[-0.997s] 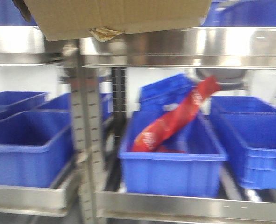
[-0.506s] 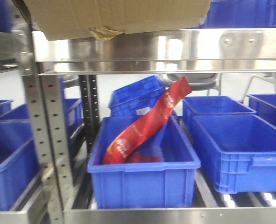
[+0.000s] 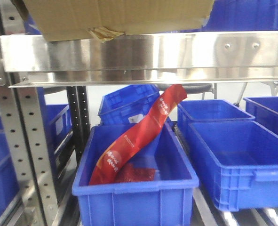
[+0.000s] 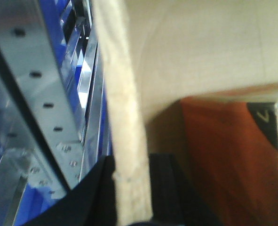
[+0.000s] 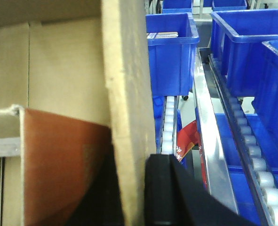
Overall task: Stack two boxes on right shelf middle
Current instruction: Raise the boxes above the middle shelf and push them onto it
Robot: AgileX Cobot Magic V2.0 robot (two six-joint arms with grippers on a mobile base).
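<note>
The left gripper (image 4: 131, 190) and right gripper (image 5: 129, 188) each clamp a wall of the box (image 3: 120, 16), just above the shelf (image 3: 153, 54) front lip.

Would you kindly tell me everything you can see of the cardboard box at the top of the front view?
The cardboard box is plain brown corrugated board, its top cut off by the frame. A curl of yellowish tape hangs from its lower front edge, over the steel shelf lip. In the wrist views the left hand and the right hand each pinch an open wall edge.
</note>
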